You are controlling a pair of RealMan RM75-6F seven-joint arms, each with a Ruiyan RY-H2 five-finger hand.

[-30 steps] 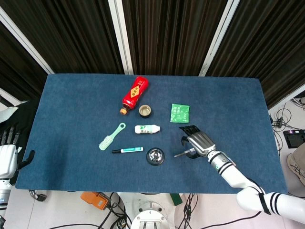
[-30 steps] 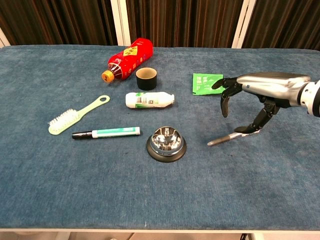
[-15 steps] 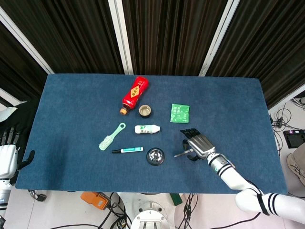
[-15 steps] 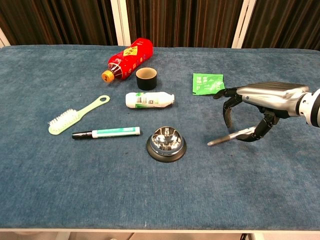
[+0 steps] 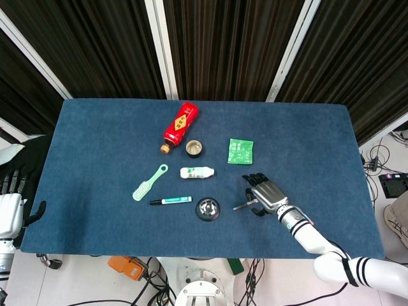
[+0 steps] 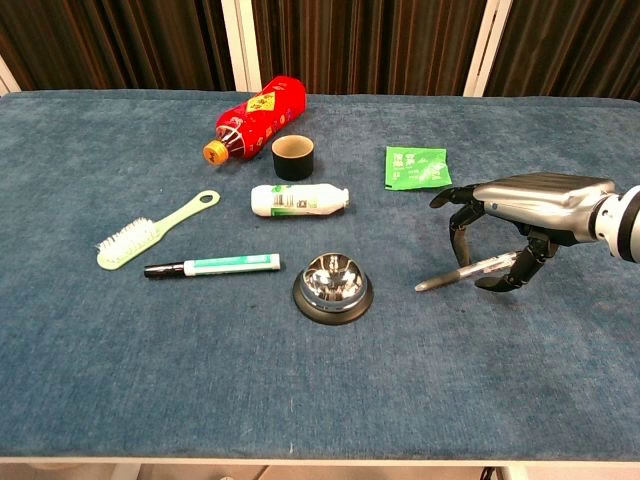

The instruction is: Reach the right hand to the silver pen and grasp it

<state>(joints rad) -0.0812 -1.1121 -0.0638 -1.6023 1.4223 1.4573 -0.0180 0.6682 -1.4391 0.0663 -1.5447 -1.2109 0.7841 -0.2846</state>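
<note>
Silver pen (image 6: 468,272) under right hand (image 6: 530,205), fingers (image 6: 458,236) arched over it.

Blue-clothed table (image 6: 120,350): brush (image 6: 150,232), marker (image 6: 212,265), perhaps bell (image 6: 332,283).

Matt, napped blue cloth table cover (image 6: 120,370), glossy metal silver pen (image 6: 462,273), shiny metallic right hand (image 6: 525,205), glossy red plastic bottle (image 6: 258,115)

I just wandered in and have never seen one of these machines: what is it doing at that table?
The robot's right hand is over a silver pen lying on the blue table, its fingers curled down around the pen, though a firm hold cannot be confirmed. Nearby lie a metal bell, a green packet and a marker, all untouched. The left hand waits off the table's edge.
</note>
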